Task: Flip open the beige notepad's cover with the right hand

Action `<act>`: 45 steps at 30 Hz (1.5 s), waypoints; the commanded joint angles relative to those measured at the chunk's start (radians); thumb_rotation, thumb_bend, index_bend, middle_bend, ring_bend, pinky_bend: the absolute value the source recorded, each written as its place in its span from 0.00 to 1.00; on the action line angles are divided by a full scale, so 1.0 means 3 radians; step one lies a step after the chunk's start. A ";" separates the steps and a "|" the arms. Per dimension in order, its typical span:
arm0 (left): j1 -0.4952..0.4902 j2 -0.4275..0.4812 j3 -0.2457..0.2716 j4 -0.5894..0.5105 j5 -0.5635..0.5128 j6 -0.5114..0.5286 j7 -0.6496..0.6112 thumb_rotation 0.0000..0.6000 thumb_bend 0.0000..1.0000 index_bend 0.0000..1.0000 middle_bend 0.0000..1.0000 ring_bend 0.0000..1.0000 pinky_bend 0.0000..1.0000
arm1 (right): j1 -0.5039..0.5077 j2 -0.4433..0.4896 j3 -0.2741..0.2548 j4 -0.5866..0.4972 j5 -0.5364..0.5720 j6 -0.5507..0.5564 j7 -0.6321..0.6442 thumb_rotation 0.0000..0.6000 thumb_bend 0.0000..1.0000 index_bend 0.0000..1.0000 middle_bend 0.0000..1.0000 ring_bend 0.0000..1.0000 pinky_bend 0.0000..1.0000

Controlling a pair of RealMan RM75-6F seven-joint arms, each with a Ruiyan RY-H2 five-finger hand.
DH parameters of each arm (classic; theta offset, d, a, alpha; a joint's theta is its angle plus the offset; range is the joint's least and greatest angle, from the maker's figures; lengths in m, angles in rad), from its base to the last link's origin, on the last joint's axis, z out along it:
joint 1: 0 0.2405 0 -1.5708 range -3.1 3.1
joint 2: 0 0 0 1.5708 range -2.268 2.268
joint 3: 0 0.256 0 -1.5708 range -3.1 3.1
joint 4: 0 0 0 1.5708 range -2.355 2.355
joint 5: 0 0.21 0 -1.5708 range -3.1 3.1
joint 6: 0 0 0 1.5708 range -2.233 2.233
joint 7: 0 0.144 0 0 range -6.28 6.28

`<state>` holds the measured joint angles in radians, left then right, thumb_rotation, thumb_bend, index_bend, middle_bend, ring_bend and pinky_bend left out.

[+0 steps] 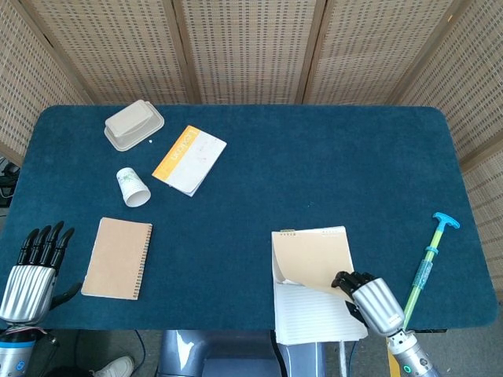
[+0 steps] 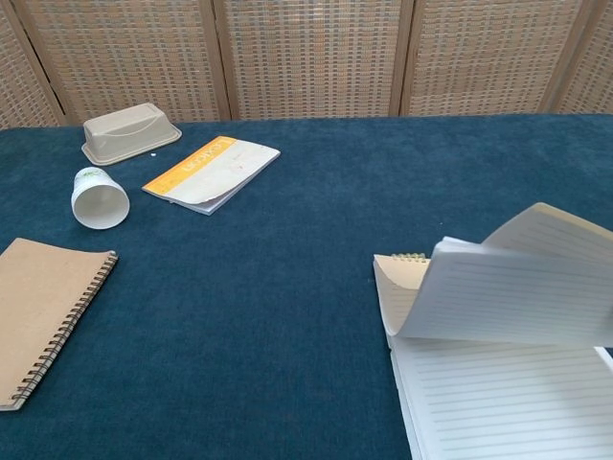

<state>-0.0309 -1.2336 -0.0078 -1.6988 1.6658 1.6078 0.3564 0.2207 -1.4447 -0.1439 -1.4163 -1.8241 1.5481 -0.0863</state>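
Observation:
The beige notepad (image 1: pixel 312 257) lies near the table's front edge, right of centre, its lower end hanging over the edge. Its cover, with some lined pages, is lifted and curled up from the lower right corner, and lined sheets (image 1: pixel 310 318) show beneath. My right hand (image 1: pixel 368 294) grips that raised corner. In the chest view the curled pages (image 2: pixel 508 292) arch above the flat lined sheets, and the right hand is out of frame. My left hand (image 1: pixel 35 267) hovers at the front left corner, fingers straight, holding nothing.
A brown spiral notebook (image 1: pixel 118 258) lies front left. Behind it are a tipped paper cup (image 1: pixel 134 187), an orange-and-white booklet (image 1: pixel 189 159) and a beige lidded container (image 1: pixel 134 124). A green and blue stick tool (image 1: pixel 428 263) lies by the right edge.

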 commanded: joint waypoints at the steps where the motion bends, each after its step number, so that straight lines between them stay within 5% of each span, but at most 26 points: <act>1: 0.0000 -0.0001 -0.0010 0.0003 -0.0012 0.0001 -0.0003 1.00 0.15 0.00 0.00 0.00 0.04 | 0.0105 -0.0008 0.0184 -0.0016 0.0018 -0.0048 -0.0159 1.00 0.93 0.59 0.47 0.50 0.66; 12: -0.0038 -0.0037 -0.0026 0.0061 -0.0100 -0.0103 -0.0001 1.00 0.15 0.00 0.00 0.00 0.04 | 0.0573 0.0018 0.0847 -0.0240 0.0547 -0.0636 -0.0524 1.00 0.93 0.59 0.47 0.50 0.66; 19: -0.0063 -0.0063 -0.0053 0.0102 -0.0182 -0.0159 0.0000 1.00 0.15 0.00 0.00 0.00 0.04 | 0.0929 -0.0077 0.1216 -0.0076 0.0978 -0.1085 -0.0728 1.00 0.93 0.59 0.47 0.50 0.66; 45: -0.0131 -0.0131 -0.0096 0.0158 -0.0232 -0.0191 0.0064 1.00 0.15 0.00 0.00 0.00 0.04 | 0.2021 -0.0625 0.1891 0.1184 0.2015 -0.1879 -0.1173 1.00 0.90 0.59 0.47 0.50 0.66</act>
<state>-0.0700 -1.2727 -0.0365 -1.6514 1.5962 1.5503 0.3754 0.8017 -1.6134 0.4102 -1.0957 -1.2407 0.9988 -0.4432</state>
